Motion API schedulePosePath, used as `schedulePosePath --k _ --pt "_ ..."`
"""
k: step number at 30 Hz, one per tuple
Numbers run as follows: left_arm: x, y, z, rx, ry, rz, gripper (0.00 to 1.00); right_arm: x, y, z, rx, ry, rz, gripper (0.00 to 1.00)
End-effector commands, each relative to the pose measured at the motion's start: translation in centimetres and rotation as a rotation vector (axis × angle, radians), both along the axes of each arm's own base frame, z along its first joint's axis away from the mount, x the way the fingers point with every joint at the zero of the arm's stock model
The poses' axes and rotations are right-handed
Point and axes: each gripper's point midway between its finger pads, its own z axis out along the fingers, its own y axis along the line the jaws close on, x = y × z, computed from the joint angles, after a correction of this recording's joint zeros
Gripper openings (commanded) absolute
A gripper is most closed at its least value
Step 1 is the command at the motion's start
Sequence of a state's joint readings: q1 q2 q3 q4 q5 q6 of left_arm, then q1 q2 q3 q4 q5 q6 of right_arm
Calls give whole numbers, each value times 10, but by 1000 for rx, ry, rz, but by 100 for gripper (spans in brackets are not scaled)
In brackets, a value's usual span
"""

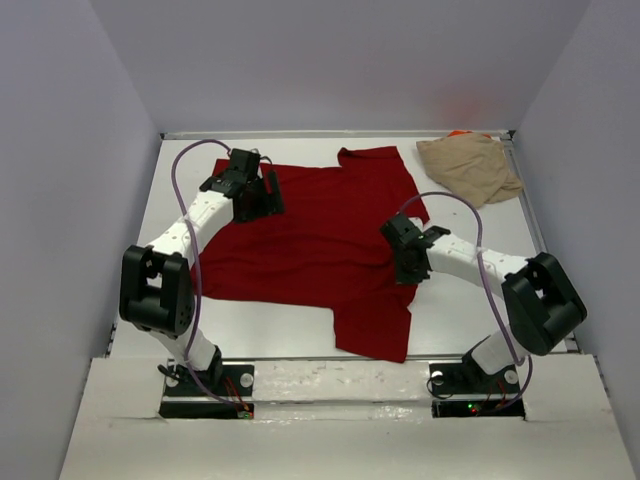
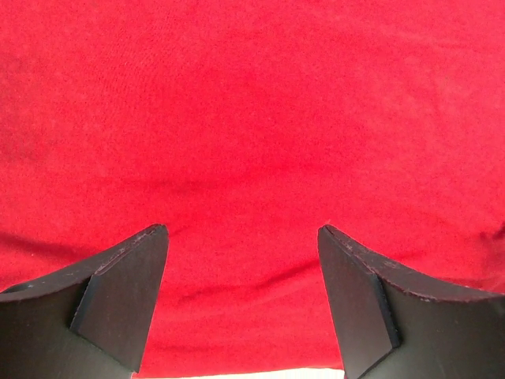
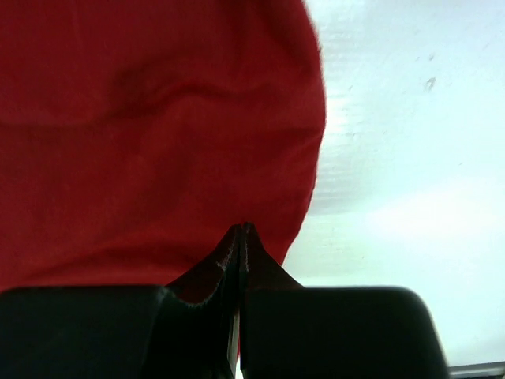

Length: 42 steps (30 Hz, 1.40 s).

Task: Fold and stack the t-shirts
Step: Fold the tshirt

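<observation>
Red t-shirt [image 1: 320, 240]: spread mostly flat in the middle of the white bench [image 1: 270, 325], one sleeve reaching toward the near edge.
Right pincer [image 3: 241, 233]: fingers pressed together, low at the shirt's right edge; whether cloth is caught between them cannot be told.
Left pincer [image 2: 243, 230]: fingers wide apart, well above the shirt's far left part, holding nothing.
Tan t-shirt [image 1: 470, 168]: crumpled in the far right corner, apart from the red one.
Orange fabric [image 1: 460, 133]: a sliver behind the tan heap.
</observation>
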State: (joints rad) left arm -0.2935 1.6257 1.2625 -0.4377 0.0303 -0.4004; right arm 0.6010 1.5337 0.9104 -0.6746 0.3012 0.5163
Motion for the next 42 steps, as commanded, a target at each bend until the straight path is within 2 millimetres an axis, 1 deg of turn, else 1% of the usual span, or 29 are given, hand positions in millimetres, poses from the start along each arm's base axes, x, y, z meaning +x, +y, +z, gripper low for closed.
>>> schedulePosePath --k 1,2,3,6,7,9,10,12,13,15,16,19,20,21,23,25,27,29,31,32,33,34,35,37,38,39,40,42 --pt "-4 -5 32 -27 -64 -40 87 -5 20 3 104 -15 -9 0" --pt "-5 -3 32 -24 -65 -35 88 -8 23 -1 127 -12 -7 0" --pt "-6 -2 29 -17 -61 -34 88 -5 33 -4 176 -14 4 0" --pt "-8 -1 26 -14 -57 -34 89 -8 43 -17 216 22 -5 0" --pt "-9 -1 25 -13 -54 -35 89 -13 48 -26 228 36 4 0" --pt "-10 -2 27 -17 -59 -40 90 -22 54 -35 244 53 -15 0" --pt "-10 0 27 -14 -60 -40 90 -33 57 -42 240 63 -1 0" --pt "-11 1 31 -8 -70 -43 90 -44 59 -49 244 65 -36 0" --pt "-11 1 32 -5 -71 -44 90 -59 59 -55 233 80 -24 0" --pt "-11 1 35 -3 -79 -49 90 -71 59 -59 235 85 -58 0" --pt "-11 2 35 -3 -81 -49 90 -83 58 -64 224 100 -50 0" --pt "-11 1 35 -3 -78 -54 90 -100 60 -64 238 111 -82 0" --pt "-12 0 35 -6 -77 -59 90 -108 63 -62 252 110 -93 0" --pt "-12 0 34 -6 -75 -64 90 -114 61 -62 239 116 -100 0" --pt "-13 0 32 -5 -71 -64 90 -118 60 -59 234 100 -117 0" --pt "-13 -1 32 -6 -71 -69 90 -119 63 -52 238 82 -119 0" --pt "-13 -3 33 -13 -72 -76 90 -115 63 -49 229 68 -113 0" --pt "-12 -3 34 -16 -73 -76 90 -107 65 -45 196 47 -110 0" --pt "-12 -4 35 -18 -74 -80 90 -94 71 -37 169 17 -84 0" --pt "-12 -3 36 -18 -76 -80 90 -91 70 -39 137 15 -63 0" --pt "-12 -4 37 -17 -77 -84 90 -88 72 -37 125 9 -50 6" --pt "-12 -4 37 -16 -76 -84 90 -76 81 -31 124 -20 -45 9" --pt "-12 -4 37 -15 -75 -85 90 -71 84 -29 116 -33 -23 12" --pt "-12 -3 37 -13 -74 -82 90 -63 91 -24 104 -50 5 13" --pt "-12 -3 38 -13 -75 -82 90 -51 96 -22 104 -57 -3 14" --pt "-13 -3 38 -14 -75 -81 90 -48 99 -19 97 -60 26 17" --pt "-13 -3 38 -15 -76 -83 90 -42 96 -17 80 -71 21 18" --pt "-14 -2 39 -13 -79 -81 90 -27 92 -5 67 -112 10 25"
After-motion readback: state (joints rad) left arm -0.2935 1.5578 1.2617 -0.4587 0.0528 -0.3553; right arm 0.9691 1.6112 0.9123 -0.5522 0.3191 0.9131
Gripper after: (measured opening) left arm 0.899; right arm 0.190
